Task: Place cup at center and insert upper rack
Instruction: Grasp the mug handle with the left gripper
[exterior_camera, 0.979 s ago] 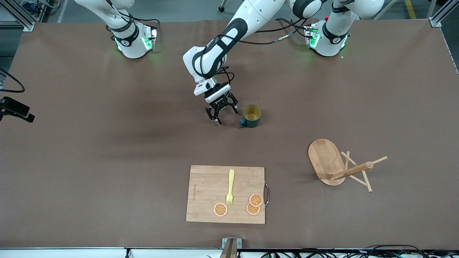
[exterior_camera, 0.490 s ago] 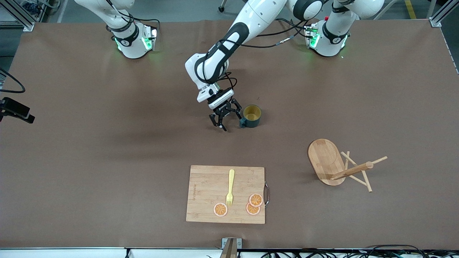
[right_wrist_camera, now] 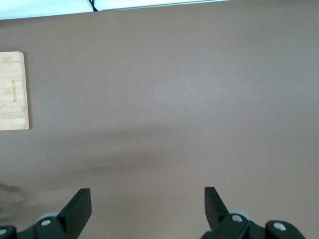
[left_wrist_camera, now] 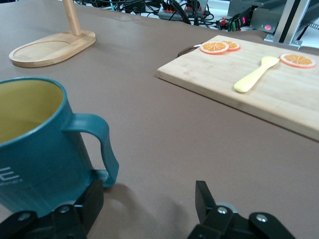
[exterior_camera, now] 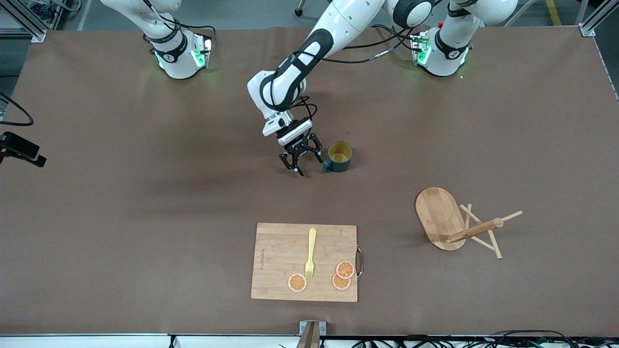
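Observation:
The cup (exterior_camera: 339,156) is dark teal with a yellow inside and stands upright near the table's middle, its handle (exterior_camera: 327,167) toward my left gripper. My left gripper (exterior_camera: 307,163) is open and low beside the cup at the handle. In the left wrist view the cup (left_wrist_camera: 35,144) fills one side, and one finger (left_wrist_camera: 89,201) sits right by its base under the handle (left_wrist_camera: 102,144). The upper rack (exterior_camera: 441,217), a bamboo mug tree, stands upright toward the left arm's end. My right gripper (right_wrist_camera: 147,204) is open over bare table and shows at the left edge of the front view.
A bamboo cutting board (exterior_camera: 275,251) with a yellow fork (exterior_camera: 310,253) and three orange slices (exterior_camera: 344,269) lies nearer the front camera than the cup. It also shows in the left wrist view (left_wrist_camera: 279,89). Its edge (right_wrist_camera: 14,92) shows in the right wrist view.
My left gripper has come closer to the cup's handle, then shifted slightly. The cup and the mug tree have not moved.

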You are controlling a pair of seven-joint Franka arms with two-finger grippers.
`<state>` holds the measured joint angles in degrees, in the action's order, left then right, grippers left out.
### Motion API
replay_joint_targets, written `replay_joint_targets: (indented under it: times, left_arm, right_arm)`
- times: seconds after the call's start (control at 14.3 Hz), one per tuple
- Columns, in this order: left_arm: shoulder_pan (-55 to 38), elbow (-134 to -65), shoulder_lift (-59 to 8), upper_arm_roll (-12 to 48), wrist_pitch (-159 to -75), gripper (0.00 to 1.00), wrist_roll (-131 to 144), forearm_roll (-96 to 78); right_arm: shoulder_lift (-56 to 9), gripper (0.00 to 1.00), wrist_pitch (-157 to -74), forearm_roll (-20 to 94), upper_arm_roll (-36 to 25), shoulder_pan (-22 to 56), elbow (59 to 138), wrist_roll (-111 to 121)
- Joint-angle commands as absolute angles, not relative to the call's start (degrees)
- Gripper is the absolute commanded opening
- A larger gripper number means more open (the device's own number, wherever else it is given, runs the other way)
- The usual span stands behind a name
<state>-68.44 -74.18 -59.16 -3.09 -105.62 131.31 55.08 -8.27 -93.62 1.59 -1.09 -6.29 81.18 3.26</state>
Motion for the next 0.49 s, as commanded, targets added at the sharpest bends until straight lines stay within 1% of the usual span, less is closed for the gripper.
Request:
replay_joint_targets:
  times: [0.0, 0.28, 0.42]
  left_arm:
    - [-69.2, -72.2, -60.7, -4.0, -104.2, 0.83, 128.6, 56.3]
    - [-69.3, -72.1, -60.8, -4.6, -103.4, 0.81, 126.9, 56.2]
    - [-70.8, -72.0, -61.0, -6.7, -103.1, 0.81, 126.3, 56.2]
  right_arm:
    - [-7.5, 1.00, -94.1, 1.3, -0.7, -6.5, 82.2, 2.4]
    - [-7.5, 1.00, -94.2, 1.3, -0.7, -6.5, 82.2, 2.4]
    - [-7.5, 1.00, -94.1, 1.3, -0.7, -6.5, 82.2, 2.4]
